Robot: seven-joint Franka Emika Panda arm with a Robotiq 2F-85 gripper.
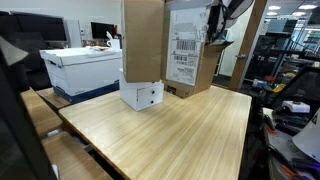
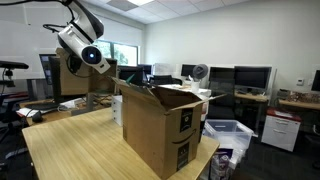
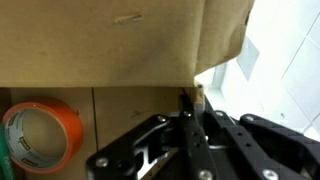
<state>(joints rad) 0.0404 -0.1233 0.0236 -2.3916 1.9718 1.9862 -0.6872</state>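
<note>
one tall brown cardboard box (image 1: 210,75) with a white printed label stands at the far edge of the light wooden table (image 1: 170,130). in an exterior view the same box (image 2: 155,130) sits by the table's right edge with its top flaps open. the white and black robot arm (image 2: 78,40) hangs above and to one side of it. in the wrist view the gripper (image 3: 186,105) has its two black fingers (image 3: 190,135) nearly closed, pinching a brown cardboard flap of the box. a roll of orange tape (image 3: 35,135) lies low at the left of that view, apart from the fingers. a small white box (image 1: 142,95) stands against the cardboard box near the far left corner. a white storage bin with a blue base (image 1: 85,70) stands beyond the table's left edge.
</note>
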